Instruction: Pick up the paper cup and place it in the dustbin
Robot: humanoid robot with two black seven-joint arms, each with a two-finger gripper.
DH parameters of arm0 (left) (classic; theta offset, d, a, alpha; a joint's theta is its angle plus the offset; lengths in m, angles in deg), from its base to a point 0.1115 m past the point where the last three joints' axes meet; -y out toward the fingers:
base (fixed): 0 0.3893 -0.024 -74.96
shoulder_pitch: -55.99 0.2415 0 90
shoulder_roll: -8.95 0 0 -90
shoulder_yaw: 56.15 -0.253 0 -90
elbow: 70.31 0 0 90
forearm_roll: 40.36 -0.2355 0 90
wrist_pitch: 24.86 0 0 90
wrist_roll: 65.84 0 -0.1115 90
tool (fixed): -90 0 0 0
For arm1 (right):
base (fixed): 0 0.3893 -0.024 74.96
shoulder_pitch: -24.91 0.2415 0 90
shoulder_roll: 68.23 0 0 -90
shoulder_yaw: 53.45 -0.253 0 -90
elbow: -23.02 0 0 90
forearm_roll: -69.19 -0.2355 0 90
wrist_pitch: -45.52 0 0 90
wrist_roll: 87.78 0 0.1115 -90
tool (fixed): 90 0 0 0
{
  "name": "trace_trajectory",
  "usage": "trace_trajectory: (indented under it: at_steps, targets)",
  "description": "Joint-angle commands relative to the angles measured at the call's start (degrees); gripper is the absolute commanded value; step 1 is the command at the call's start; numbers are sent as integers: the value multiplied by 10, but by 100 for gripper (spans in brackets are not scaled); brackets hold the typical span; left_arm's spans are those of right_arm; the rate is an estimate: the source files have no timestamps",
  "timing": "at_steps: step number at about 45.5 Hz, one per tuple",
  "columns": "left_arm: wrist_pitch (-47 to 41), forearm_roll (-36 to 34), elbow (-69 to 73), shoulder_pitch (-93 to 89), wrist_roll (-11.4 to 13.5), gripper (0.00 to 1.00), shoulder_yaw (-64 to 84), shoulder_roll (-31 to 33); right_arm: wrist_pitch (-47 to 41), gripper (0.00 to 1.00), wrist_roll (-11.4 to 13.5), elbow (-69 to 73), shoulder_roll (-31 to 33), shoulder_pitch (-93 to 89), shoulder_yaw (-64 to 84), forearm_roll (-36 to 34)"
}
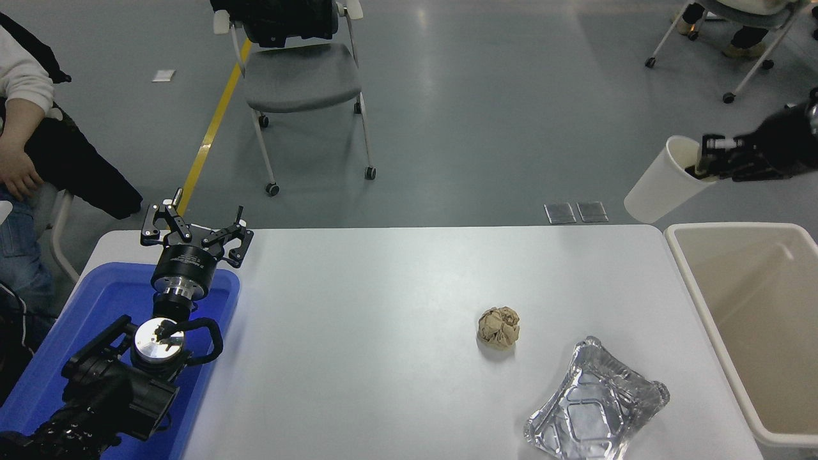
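Resting over the blue plastic tray (38,358), the left gripper (195,231) sits spread open. Right gripper (703,165) pinches the tilted white paper cup (658,185) by its rim, aloft beyond the surface. Transport underway; next, carry over the beige plastic dustbin (716,319) and release.

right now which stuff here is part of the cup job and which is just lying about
Part of the job:
- paper cup, held by the right end effector
- dustbin

Just lying about:
- brown paper ball
- foil tray
- blue tray, with the parked left end effector over it
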Motion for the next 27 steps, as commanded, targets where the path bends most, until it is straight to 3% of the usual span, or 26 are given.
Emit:
trace_trajectory:
  at_steps: [1, 14, 27]
  targets:
    - [0, 0, 0, 0, 0, 99, 0, 0, -43, 0, 0, 2, 16, 60, -1, 17]
    - [0, 0, 0, 0, 0, 99, 0, 0, -36, 0, 3, -51, 29, 12, -3, 17]
    - [0, 0, 0, 0, 0, 99, 0, 0, -34, 0, 7, -251, 60, -167, -52, 6]
